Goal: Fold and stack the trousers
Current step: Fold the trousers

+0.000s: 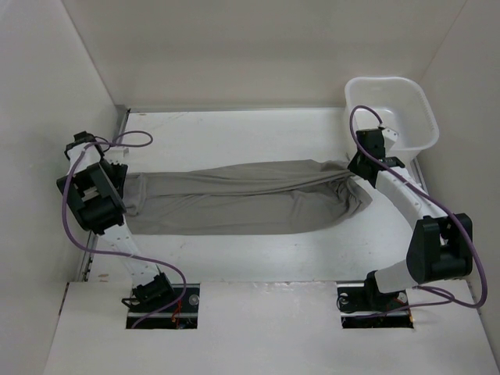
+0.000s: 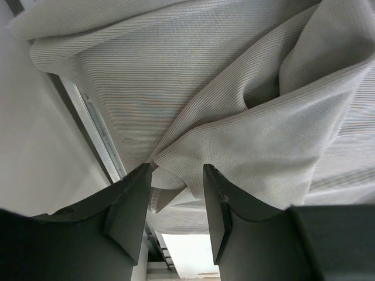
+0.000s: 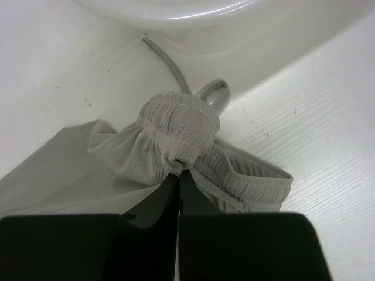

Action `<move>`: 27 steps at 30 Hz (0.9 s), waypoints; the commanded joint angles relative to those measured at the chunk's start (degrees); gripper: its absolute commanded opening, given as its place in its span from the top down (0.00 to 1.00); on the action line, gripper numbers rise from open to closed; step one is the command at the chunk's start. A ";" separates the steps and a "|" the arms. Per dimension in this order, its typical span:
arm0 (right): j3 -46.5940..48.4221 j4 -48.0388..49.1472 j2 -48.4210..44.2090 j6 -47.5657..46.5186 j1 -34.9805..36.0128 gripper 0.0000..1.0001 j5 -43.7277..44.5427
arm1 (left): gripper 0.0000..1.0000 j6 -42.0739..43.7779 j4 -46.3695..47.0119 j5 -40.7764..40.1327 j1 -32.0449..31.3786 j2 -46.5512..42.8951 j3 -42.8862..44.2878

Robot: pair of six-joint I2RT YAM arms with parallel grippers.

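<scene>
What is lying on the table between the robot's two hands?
The grey trousers lie stretched out between the left hand and the right hand, which pinches their gathered waistband. The top view shows this.

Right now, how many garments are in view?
1: grey trousers stretched across the table, waistband end beside the white tub. More could lie hidden under them.

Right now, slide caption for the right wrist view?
Right fingers shut on the bunched trousers, drawstring trailing toward the white tub.
</scene>
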 commanded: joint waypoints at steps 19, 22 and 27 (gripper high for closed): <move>0.97 0.88 -0.76 -0.67 0.38 0.99 1.67 | 0.93 1.43 5.52 -4.31 -1.24 -5.75 0.04; 0.97 0.88 -0.67 -0.32 0.38 0.99 1.67 | 0.96 1.78 7.98 -4.66 -1.59 -7.95 -0.75; 2.89 0.79 -1.98 -0.49 -0.94 1.00 1.84 | 1.00 1.17 14.82 -4.66 -1.94 -11.29 0.56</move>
